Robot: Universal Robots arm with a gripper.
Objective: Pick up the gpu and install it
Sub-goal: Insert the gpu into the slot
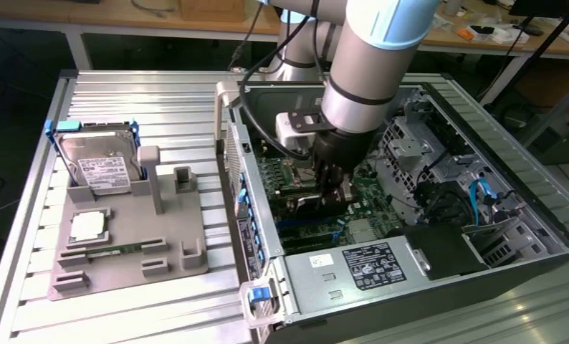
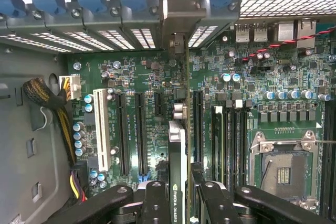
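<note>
My gripper (image 1: 329, 188) is down inside the open computer case (image 1: 514, 236), over the green motherboard (image 2: 252, 77). It is shut on the gpu (image 2: 178, 129), a thin black card seen edge-on in the wrist view between the two black fingers (image 2: 155, 200). The card's metal bracket (image 2: 178, 30) is up against the blue-latched rear slot openings. The card stands in line with a slot just beside the two long black slots (image 2: 140, 129) and the white slot (image 2: 101, 129). In the exterior view the gpu (image 1: 309, 209) shows dark beneath the gripper. Whether its edge sits in the slot is hidden.
A grey fixture (image 1: 122, 244) outside the case carries the silver hard drive in its blue frame (image 1: 98, 161), a processor chip (image 1: 89, 226) and a green memory stick (image 1: 112, 251). Inside are the power supply (image 1: 361, 269), a cable bundle (image 2: 47, 98) and the processor socket (image 2: 283, 169).
</note>
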